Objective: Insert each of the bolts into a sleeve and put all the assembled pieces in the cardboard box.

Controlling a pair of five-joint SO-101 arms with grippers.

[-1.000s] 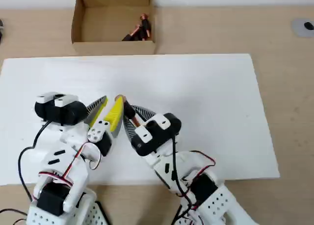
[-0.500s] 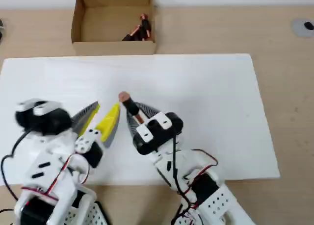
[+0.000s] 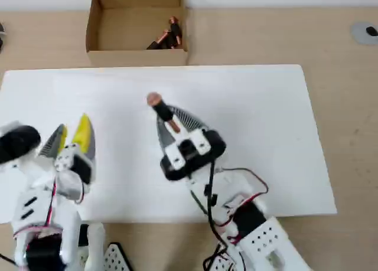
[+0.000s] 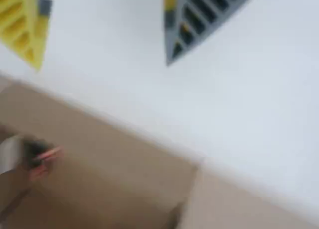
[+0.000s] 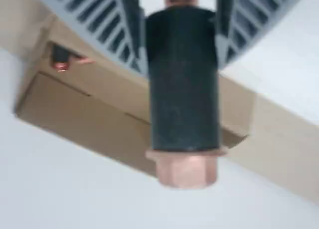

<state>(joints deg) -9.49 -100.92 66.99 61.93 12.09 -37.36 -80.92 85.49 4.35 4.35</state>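
My right gripper (image 3: 168,122) is shut on an assembled piece (image 3: 160,109), a copper bolt inside a black sleeve, held over the white mat (image 3: 254,123) with the bolt head pointing toward the cardboard box (image 3: 137,57). From the right wrist, the piece (image 5: 183,89) hangs between the grey fingers (image 5: 107,24) with the box (image 5: 99,104) beyond. My left gripper (image 3: 72,135) stands open at the mat's near left, its yellow and grey fingers apart and nothing between them (image 4: 102,37). Assembled pieces (image 3: 168,36) lie in the box's right corner.
The box sits on the wooden table (image 3: 342,105) just beyond the mat's far edge. A dark round object (image 3: 366,31) rests at the table's far right. Cables trail from the right arm's base (image 3: 248,212).
My left gripper let go of the piece, opened and drew back to the left. The right gripper carried the assembled piece farther toward the box.
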